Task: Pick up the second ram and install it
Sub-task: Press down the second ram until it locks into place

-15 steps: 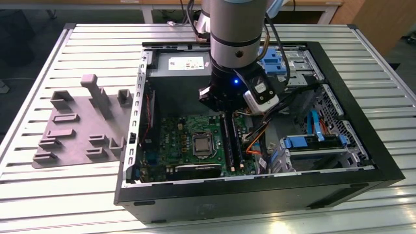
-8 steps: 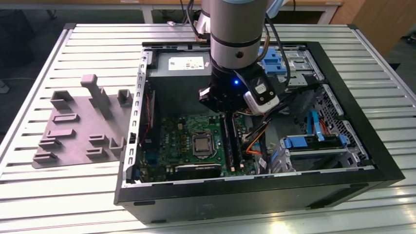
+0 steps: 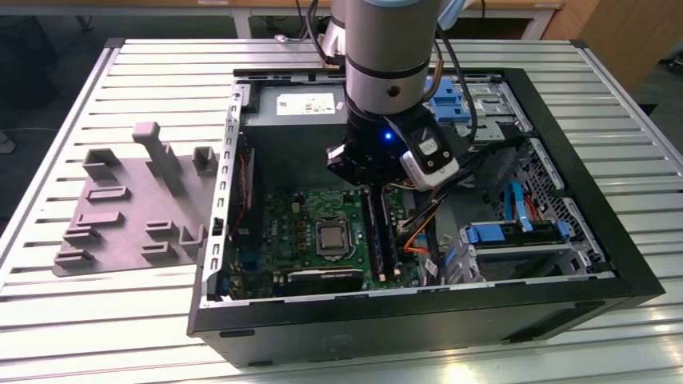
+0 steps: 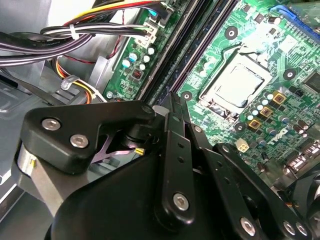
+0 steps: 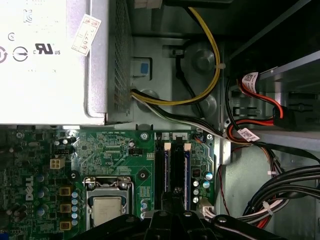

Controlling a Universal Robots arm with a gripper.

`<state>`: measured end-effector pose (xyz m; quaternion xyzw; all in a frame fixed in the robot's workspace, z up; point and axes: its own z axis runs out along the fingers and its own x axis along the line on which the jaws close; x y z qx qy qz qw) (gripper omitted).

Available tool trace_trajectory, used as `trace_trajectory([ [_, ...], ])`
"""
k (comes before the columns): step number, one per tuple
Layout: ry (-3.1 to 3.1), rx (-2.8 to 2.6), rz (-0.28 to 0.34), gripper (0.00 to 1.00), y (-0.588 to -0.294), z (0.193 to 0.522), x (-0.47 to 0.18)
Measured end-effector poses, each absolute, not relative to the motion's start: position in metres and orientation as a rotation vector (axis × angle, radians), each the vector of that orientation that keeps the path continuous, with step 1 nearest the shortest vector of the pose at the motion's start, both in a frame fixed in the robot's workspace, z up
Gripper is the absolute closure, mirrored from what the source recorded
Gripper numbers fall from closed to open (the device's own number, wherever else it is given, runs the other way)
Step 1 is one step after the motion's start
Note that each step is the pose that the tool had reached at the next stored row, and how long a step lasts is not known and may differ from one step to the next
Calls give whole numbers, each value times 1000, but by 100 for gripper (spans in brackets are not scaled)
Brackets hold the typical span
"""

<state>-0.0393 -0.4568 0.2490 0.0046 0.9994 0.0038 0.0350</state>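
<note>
My gripper [image 3: 369,190] hangs inside the open computer case, just above the long black memory slots [image 3: 379,232] of the green board [image 3: 288,232]. In the second wrist view its fingers [image 4: 172,130] come together at one tip, so the gripper [image 4: 171,97] is shut. That tip sits over the slots [image 4: 200,45]. The first wrist view shows the gripper [image 5: 172,205] in line with the two slots [image 5: 167,170]. The second ram is hidden; the gripper body covers whatever lies between the pads. The grey tray [image 3: 117,232] at the exterior view's left carries only raised blocks.
The power-supply box [image 3: 293,104] lies behind the board. The processor socket [image 3: 332,238] sits beside the slots. Bundled cables [image 5: 280,185] and blue drive holders [image 3: 513,232] crowd the exterior view's right. The black case wall [image 3: 427,320] runs along the back, right and front in the exterior view.
</note>
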Motion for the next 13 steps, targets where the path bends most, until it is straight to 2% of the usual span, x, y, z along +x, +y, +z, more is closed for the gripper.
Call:
trace_trajectory([
  [13, 3071, 14, 8, 89, -459, 249, -39],
])
